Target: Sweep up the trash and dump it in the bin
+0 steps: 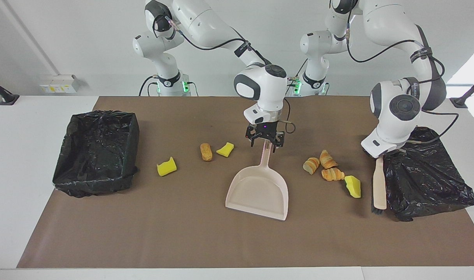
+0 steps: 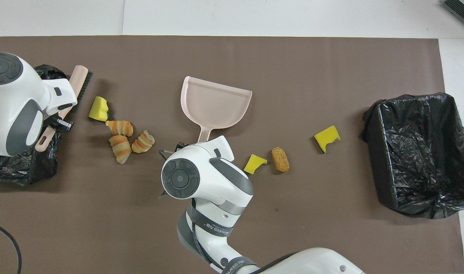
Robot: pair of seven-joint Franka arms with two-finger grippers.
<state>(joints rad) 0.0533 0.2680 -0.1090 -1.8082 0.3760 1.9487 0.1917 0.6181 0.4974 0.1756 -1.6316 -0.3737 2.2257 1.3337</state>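
Brown matting [image 1: 182, 241] covers the counter [image 1: 27, 155]. Right hand [image 1: 264, 143] sits released, fingers spread either side of the dustpan [image 1: 258, 192] handle. Left hand [image 1: 381, 154] is clenched on the brush [image 1: 379, 186] handle, beside one black-lined bin [image 1: 423, 175]. Trash lies in two groups: croissant pieces [image 1: 324, 166] and a sponge chunk [image 1: 353, 186] between the two hands; a peanut and two sponge chunks [image 1: 167, 166] between the right hand and the second bin [image 1: 97, 155].

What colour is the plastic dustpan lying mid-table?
Pale beige-pink plastic dustpan, plain and unpatterned; it shows best in the overhead view.
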